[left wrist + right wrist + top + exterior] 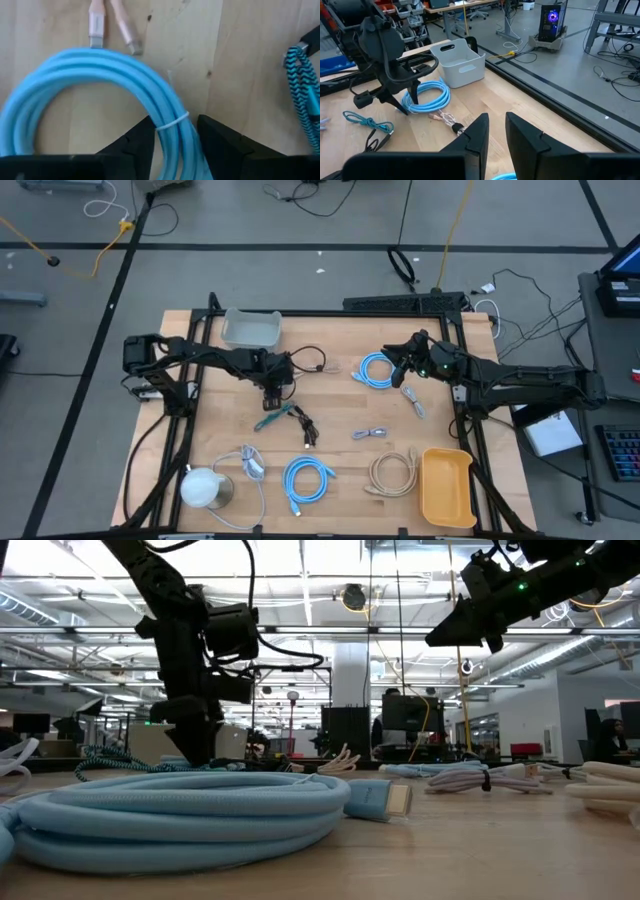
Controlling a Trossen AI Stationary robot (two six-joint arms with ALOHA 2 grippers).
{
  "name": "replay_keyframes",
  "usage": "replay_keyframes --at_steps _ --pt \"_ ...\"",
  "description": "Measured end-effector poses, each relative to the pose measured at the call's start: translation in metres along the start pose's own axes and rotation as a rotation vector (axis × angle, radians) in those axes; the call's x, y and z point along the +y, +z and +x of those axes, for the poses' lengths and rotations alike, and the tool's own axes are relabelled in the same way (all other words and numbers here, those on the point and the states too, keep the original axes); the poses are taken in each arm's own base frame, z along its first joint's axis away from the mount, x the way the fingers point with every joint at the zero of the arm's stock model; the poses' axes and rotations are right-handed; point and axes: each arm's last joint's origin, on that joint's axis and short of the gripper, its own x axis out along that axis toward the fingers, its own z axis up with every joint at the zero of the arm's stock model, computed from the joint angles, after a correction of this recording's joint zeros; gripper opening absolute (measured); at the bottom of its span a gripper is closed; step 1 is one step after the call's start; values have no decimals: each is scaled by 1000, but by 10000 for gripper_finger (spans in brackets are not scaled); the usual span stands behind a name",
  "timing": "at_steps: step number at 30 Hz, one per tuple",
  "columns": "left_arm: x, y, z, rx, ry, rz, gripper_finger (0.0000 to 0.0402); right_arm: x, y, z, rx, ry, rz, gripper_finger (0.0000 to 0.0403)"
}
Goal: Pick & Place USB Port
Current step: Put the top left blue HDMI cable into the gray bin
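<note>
A light blue coiled cable (100,65), bound by a white tie (172,121), lies flat on the wooden table. My left gripper (175,130) is open and points down over it, one finger on each side of the tied stretch. I cannot tell whether the fingers touch it. The right wrist view shows the same coil (427,97) under the left gripper (402,107), in front of the grey bin (460,62). In the high view the left arm (275,385) covers it. My right gripper (496,127) is slightly open, holds nothing, and hovers over another blue coil (377,370).
Also on the table are a teal braided cable (270,418), a black cable (305,430), a grey cable (370,434), a third blue coil (305,480), a beige coil (393,473), a white cable (250,465) and a yellow bin (445,485). Pink connector ends (112,27) lie beside the left gripper's coil.
</note>
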Motion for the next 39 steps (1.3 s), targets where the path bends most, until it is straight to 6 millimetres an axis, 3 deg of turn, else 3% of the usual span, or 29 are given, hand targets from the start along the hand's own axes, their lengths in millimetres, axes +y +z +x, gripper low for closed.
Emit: replay_keyframes --at_steps 7,14,21,26,32,39 --pt "-1 1 5 8 -32 -79 51 0 0 0 0 2 17 61" --pt "0 12 -14 -36 -37 -138 50 0 0 0 0 2 23 61" --pt "-7 36 -60 -195 -24 -179 50 0 0 0 1 3 26 61" --pt "1 47 -103 -335 44 -270 50 0 0 0 1 4 26 61" --pt "30 48 -154 -628 42 -504 50 1 0 0 -5 10 28 61" --pt "71 46 -183 -897 -120 -616 50 2 4 0 -42 38 41 61"
